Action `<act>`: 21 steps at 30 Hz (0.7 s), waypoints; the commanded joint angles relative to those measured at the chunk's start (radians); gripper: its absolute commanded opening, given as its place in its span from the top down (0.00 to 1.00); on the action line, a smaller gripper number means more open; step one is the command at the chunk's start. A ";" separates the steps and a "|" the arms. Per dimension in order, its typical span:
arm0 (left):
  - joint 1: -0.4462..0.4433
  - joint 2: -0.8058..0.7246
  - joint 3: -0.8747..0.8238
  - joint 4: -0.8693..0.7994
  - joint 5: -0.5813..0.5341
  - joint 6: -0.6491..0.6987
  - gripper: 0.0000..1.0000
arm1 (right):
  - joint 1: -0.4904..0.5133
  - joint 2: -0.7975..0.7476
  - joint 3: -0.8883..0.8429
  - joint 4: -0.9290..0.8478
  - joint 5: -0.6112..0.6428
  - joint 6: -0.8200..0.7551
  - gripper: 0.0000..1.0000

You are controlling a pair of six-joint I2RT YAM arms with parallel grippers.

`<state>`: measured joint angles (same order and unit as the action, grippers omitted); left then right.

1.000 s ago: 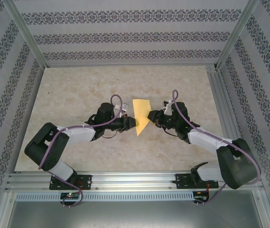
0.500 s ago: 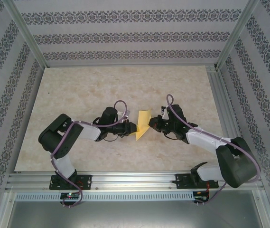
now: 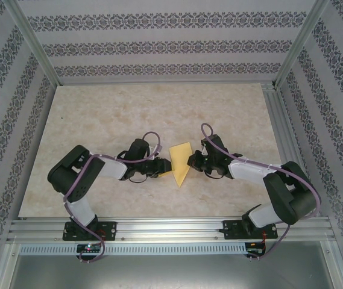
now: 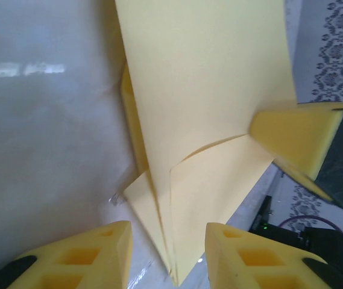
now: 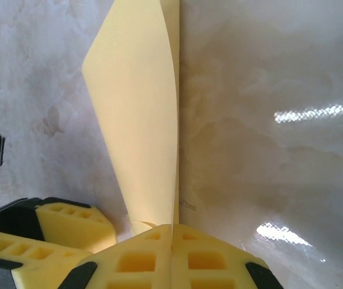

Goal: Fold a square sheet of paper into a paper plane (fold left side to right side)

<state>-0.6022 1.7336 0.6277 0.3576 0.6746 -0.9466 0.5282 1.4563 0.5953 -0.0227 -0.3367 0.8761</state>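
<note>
Yellow foam pads of the right tool are pressed flat together. The edge of the paper runs into the seam between them, so this tool pinches the sheet by its right side. From that grip one layer of the paper curves up off the tabletop and stands partly raised.

The left tool has its two foam fingers apart, a narrow gap between them. The pointed near tip of the paper lies in that gap, and neither finger is clamped on it.

From above, the paper is a folded, kite-like shape. It sits near the middle of the pale marbled tabletop, wide end away from the arms and tip towards them. The left tool is just beside its left edge, and the right tool is at its right edge.
</note>
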 commanded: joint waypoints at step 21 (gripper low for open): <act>-0.106 0.049 0.152 -0.090 -0.061 0.020 0.76 | 0.021 0.027 0.052 -0.024 0.030 -0.033 0.94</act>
<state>-0.6971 1.7615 0.7586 0.1905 0.6186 -0.8970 0.5354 1.4731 0.6205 -0.0460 -0.3145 0.8616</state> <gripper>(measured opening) 0.241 0.058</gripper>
